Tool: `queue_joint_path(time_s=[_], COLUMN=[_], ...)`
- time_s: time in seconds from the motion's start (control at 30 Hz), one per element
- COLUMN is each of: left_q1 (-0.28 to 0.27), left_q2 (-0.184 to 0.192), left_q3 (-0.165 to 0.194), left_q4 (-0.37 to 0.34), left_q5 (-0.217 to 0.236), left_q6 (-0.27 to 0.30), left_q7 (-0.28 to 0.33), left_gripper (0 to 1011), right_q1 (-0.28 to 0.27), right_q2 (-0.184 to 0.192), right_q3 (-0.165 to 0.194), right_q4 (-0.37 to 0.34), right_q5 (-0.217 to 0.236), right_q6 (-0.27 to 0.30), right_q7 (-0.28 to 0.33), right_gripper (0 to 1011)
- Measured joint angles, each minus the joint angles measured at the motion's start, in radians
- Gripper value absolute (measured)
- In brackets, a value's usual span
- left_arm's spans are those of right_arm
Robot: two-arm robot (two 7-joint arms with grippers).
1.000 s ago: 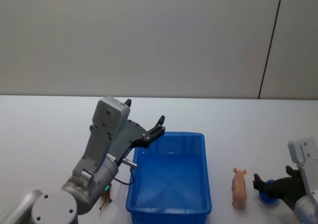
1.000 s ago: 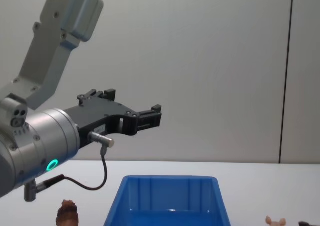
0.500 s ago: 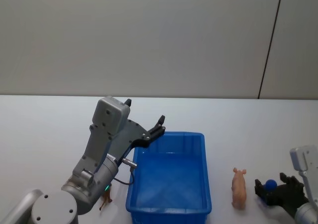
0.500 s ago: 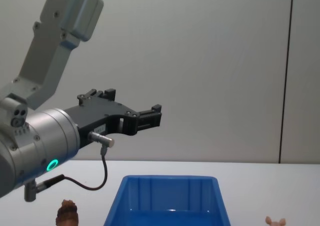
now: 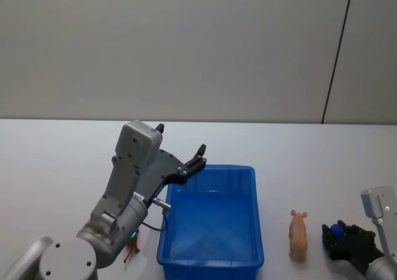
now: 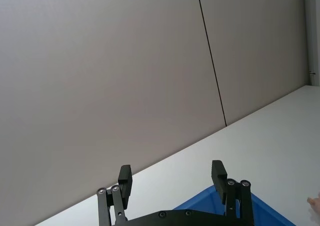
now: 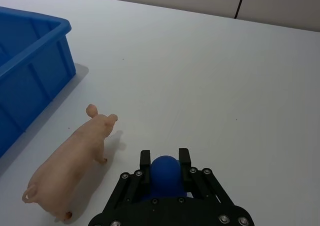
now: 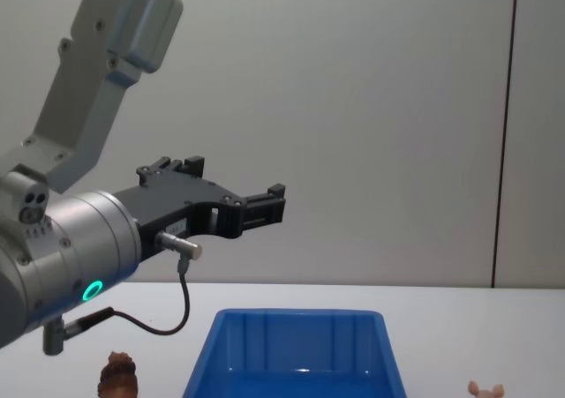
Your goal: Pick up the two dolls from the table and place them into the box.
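Blue doll [image 7: 165,175] pinched in right gripper [image 7: 164,156], beside pink pig [image 7: 75,168], right of box [image 5: 211,167], left gripper [image 6: 171,170] spread, raised above box's left rim.

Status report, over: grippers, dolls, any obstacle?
Left gripper open, raised near box left rim. Right gripper shut on blue doll. Brown doll on table left of box. Pig between right gripper and box.

Blue doll [image 7: 166,175] in right tool [image 7: 164,158], brown doll [image 8: 120,376] left of blue box [image 5: 211,267]
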Motion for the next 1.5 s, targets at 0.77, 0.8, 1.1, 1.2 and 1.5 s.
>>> queue_joint_path(time_s=[0.77, 0.8, 1.1, 1.2, 1.5], left_q1=[0.0, 0.0, 0.0, 0.0, 0.0], left_q2=[0.0, 0.0, 0.0, 0.0, 0.0], left_q3=[0.0, 0.0, 0.0, 0.0, 0.0], left_q4=[0.0, 0.0, 0.0, 0.0, 0.0], left_q5=[0.0, 0.0, 0.0, 0.0, 0.0], left_q6=[0.0, 0.0, 0.0, 0.0, 0.0], left_q7=[0.0, 0.0, 0.0, 0.0, 0.0], left_gripper=[1001, 1001, 1002, 1001, 1001], right_q1=[-0.011, -0.009, 0.012, 0.023, 0.059], right_q2=[0.005, 0.005, -0.011, -0.022, -0.064], right_q3=[0.009, 0.009, -0.002, -0.013, -0.056], right_q4=[-0.138, -0.152, -0.193, -0.194, -0.153], right_q5=[0.004, 0.008, 0.015, 0.01, -0.028], right_q6=[-0.087, -0.09, -0.096, -0.096, -0.085], right_q7=[0.006, 0.012, 0.073, 0.101, 0.192], right_gripper=[198, 194, 171, 171, 171])
